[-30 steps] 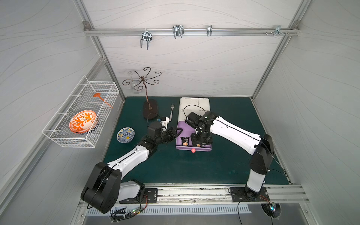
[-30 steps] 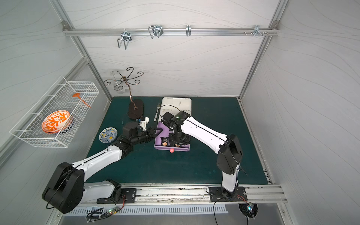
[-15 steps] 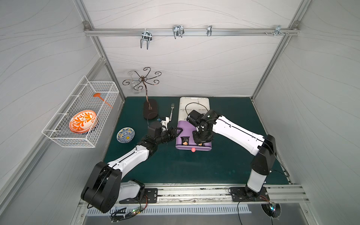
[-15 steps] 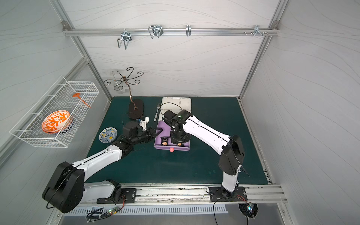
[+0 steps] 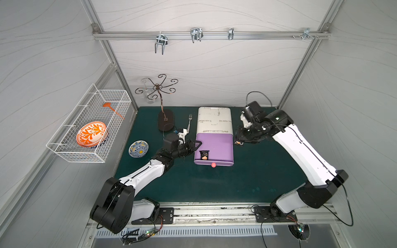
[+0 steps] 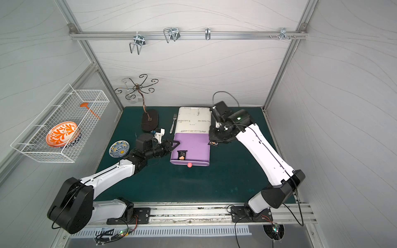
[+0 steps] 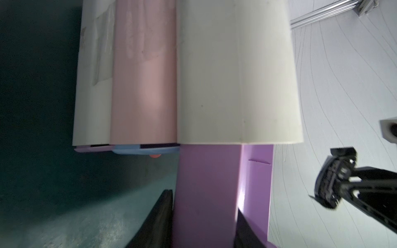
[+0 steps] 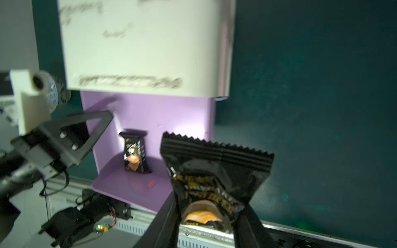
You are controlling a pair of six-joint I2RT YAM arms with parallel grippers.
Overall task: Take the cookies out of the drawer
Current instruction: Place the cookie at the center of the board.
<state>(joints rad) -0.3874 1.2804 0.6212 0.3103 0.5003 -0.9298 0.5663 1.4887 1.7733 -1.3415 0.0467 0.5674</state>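
Right of the drawer (image 5: 219, 141), the right gripper (image 8: 207, 216) is clamped on one cookie (image 8: 214, 171) for removal. The left gripper (image 7: 204, 223) pinches the drawer wall, presumably steadying it. A second cookie (image 5: 204, 155) lies inside.

Right gripper (image 5: 239, 141) hides most of its packet (image 8: 217, 171) from above; left gripper's (image 7: 204, 201) fingers (image 7: 159, 219) on the drawer (image 7: 206, 163) are cropped.

A white wire basket (image 5: 79, 155) hangs on the left wall. It holds an orange-and-white patterned plate (image 5: 91, 134) and an orange spoon-like utensil (image 5: 107, 105). On the green table mat (image 5: 214, 184), a small blue-and-yellow patterned bowl (image 5: 138, 148) sits near the left edge. Toward the far edge stands a scrolled metal stand (image 5: 158, 87) on a dark oval base, with a silver fork (image 5: 189, 123) near it. Metal hooks (image 5: 196, 34) hang from the rail above.
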